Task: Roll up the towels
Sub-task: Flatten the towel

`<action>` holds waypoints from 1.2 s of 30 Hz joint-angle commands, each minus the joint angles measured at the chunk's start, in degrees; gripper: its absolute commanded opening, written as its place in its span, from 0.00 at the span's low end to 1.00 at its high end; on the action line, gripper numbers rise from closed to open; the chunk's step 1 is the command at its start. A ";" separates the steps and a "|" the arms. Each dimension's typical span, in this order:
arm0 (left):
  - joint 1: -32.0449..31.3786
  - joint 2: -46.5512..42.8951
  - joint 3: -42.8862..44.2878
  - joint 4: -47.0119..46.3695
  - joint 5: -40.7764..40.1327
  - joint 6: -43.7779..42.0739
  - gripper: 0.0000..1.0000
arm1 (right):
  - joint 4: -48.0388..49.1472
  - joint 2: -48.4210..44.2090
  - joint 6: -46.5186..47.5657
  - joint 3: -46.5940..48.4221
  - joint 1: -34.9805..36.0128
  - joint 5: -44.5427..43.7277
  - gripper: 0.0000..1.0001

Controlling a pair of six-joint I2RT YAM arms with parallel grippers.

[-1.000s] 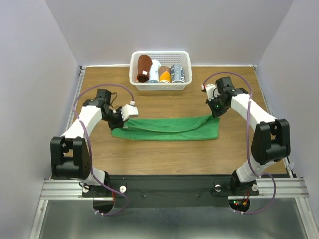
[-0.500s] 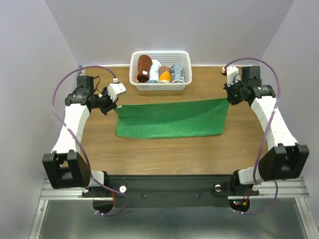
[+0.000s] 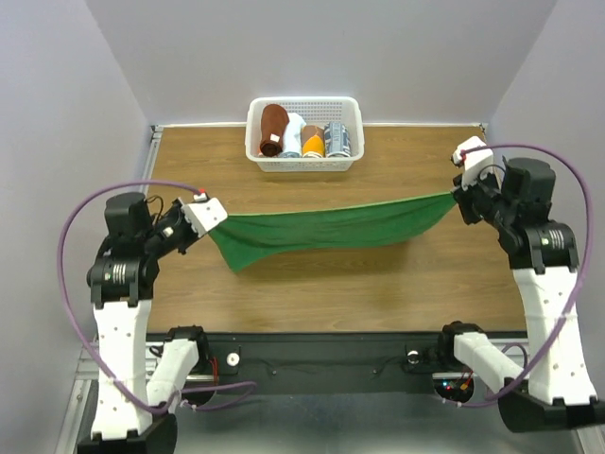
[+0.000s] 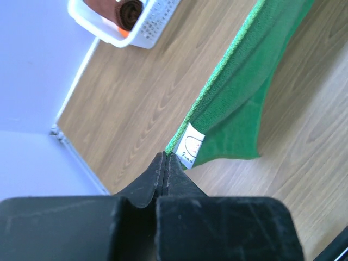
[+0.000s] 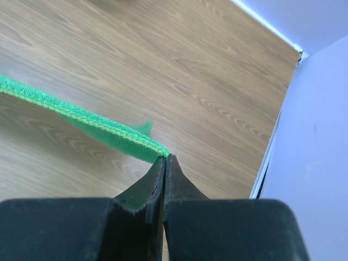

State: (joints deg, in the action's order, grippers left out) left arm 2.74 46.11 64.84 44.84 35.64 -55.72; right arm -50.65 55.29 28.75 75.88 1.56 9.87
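Mid-air, green towel point(image 3: 326, 229) sags lengthwise, white tag point(image 4: 190, 147) near one corner; left gripper point(image 3: 212, 221) and right gripper point(image 3: 456, 195) each pinch an end tightly.

towel point(image 3: 331, 230) seemingly above table point(image 3: 312, 293) centre, basket point(image 3: 304, 163) behind it

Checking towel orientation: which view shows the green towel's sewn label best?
Left wrist: the white label hangs just past the shut left gripper pinching the green towel. Top external shows the whole towel but no label; right wrist shows only its far edge.
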 commanded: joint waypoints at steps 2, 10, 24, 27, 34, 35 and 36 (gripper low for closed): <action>0.51 -3.83 0.37 3.15 -0.40 -0.96 0.00 | -3.40 -4.13 1.22 -0.29 -0.42 -1.69 0.01; 0.51 7.31 -1.03 -4.48 -1.45 5.09 0.00 | 0.11 10.85 1.31 -1.26 -0.42 -2.30 0.01; 0.33 41.68 0.54 -26.73 -2.24 15.91 0.12 | 14.79 48.58 -3.52 8.05 -0.42 1.82 0.13; 0.33 48.18 4.31 -26.56 -1.27 18.71 0.57 | 14.62 53.34 -6.08 12.97 -0.42 1.38 0.56; 3.94 48.65 7.32 -28.84 -2.24 27.25 0.66 | 12.61 49.40 -8.37 14.57 -0.42 1.01 0.59; 3.94 47.94 7.06 -27.45 -1.37 26.29 0.64 | 11.55 48.52 -8.19 14.04 -0.51 2.07 0.56; 3.94 47.24 6.27 -26.57 -0.06 24.28 0.61 | 9.45 47.12 -8.19 12.90 -0.51 2.95 0.49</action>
State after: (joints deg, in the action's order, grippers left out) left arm 5.96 98.76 69.14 18.59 32.97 -32.25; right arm -38.92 108.73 21.61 88.71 1.50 10.57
